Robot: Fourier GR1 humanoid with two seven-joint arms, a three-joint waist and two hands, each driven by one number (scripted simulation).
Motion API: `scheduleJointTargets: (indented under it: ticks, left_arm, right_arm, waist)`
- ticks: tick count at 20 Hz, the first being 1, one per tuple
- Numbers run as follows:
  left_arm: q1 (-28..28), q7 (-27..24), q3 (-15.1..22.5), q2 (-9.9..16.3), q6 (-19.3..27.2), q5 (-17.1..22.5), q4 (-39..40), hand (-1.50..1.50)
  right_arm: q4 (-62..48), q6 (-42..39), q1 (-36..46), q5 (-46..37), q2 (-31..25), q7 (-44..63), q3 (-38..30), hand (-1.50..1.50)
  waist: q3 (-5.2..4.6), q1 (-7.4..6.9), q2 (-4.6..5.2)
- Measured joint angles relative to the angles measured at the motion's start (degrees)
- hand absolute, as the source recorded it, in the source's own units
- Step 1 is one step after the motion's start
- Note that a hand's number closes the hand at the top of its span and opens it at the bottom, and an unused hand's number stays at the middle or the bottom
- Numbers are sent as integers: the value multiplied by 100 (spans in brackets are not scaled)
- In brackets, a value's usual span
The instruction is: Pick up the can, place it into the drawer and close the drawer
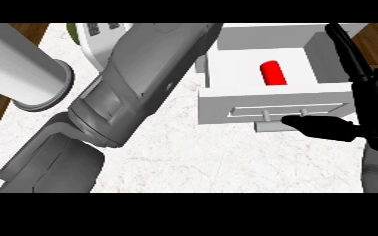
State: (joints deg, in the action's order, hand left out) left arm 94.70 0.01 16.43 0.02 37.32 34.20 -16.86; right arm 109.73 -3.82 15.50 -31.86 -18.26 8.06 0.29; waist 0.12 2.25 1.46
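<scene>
White marbled surface (pixel 214 155) fills most of what I see from the head view, with a strip of brown wood showing at the far left edge. On it, toward the upper right, stands a white drawer (pixel 255 65), pulled open toward me. The red can (pixel 273 73) lies inside it on the drawer floor, near the middle and a little to the right, not touching the walls as far as I can tell. The drawer front (pixel 273 109) faces me with a pale bar handle (pixel 284 111) across it.

My right robot hand (pixel 353 100) shows at the right edge. Its fingers run straight up past the drawer's right wall, and the thumb (pixel 317 125) juts left, lying just under the handle at the drawer front. It looks relaxed and spread, holding nothing.

My left forearm (pixel 148 80) crosses the left half of the view as a big grey shape, slanting up toward the drawer's far left corner. The left robot hand is hidden past the top of the view, so I cannot see it at all.

Left of the arm, a light grey cylinder (pixel 33 77) lies at the surface edge. Behind the arm, a white object (pixel 100 37) peeks out, too covered for me to name.
</scene>
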Motion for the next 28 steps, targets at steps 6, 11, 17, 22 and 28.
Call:
scheduleJointTargets:
  ticks: [6,11,17,22,28]
  left_arm:
    - [0,-44,-7,8,-121,-61,105,-150]
    - [-19,-13,-122,142,-309,-62,79,-150]
    - [-205,82,-144,316,-360,-163,-79,-150]
    - [-403,276,-106,544,-388,-282,-338,-150]
    - [-689,536,-44,835,-538,-371,-736,-150]
  right_arm:
    - [-1271,454,519,-1095,132,-278,578,-150]
    - [-2603,1105,898,-1759,299,-698,767,-150]
    - [-4265,1933,1610,-2263,596,-1037,690,-150]
    - [-5410,2547,2309,-2542,711,-1088,430,-150]
    - [-6681,3458,3118,-2816,844,-1100,107,-150]
  waist:
    - [-3,-128,-25]
    - [-4,-237,-42]
    - [-9,-349,-81]
    - [-10,-427,-108]
    - [-8,-581,-99]
